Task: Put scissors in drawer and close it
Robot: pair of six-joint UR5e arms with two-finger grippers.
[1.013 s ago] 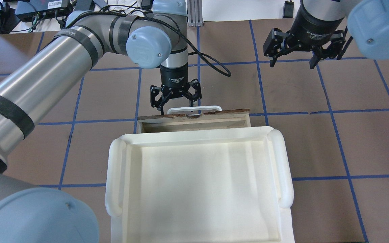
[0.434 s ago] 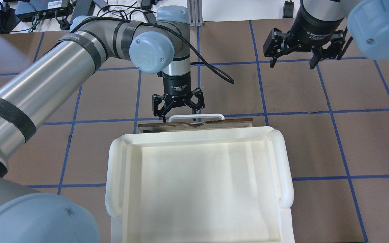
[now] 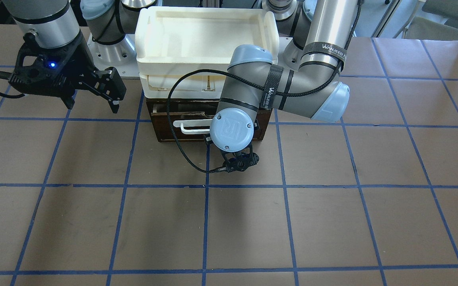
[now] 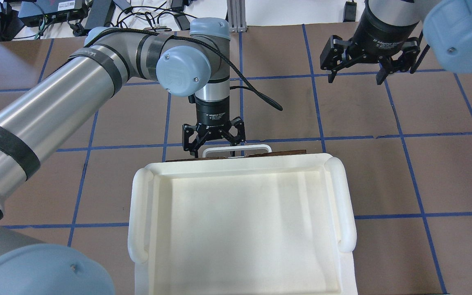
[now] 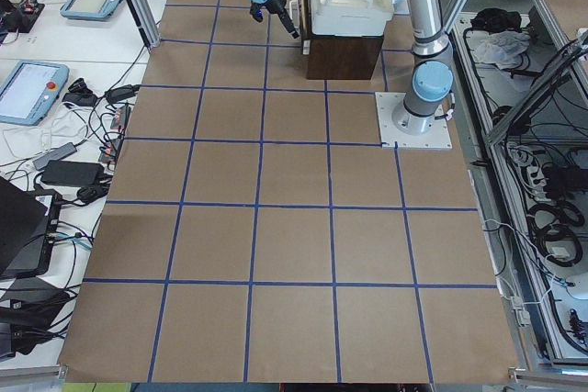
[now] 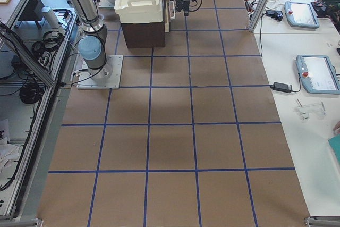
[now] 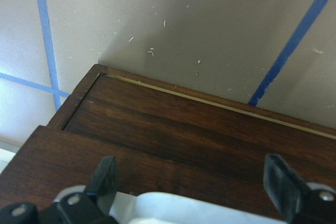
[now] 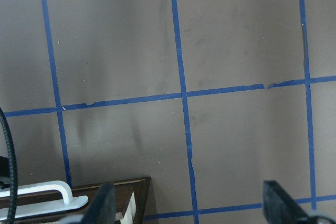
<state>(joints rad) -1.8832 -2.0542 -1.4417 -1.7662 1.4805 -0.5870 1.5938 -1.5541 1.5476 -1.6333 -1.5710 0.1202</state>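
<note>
Brown table (image 4: 383, 184) with blue tape lines lies under everything. Coming from the left, my left gripper (image 4: 214, 150), fingers spread and holding nothing, stands at the white handle (image 4: 256, 146) of the drawer (image 4: 285, 153), which looks almost shut under the cream tray unit (image 4: 236, 166). I see the scissors nowhere; I suppose they lie inside. An off-centre push may skew the drawer or shift the unit. My right gripper (image 4: 355, 80), also spread and empty, hovers well apart.
</note>
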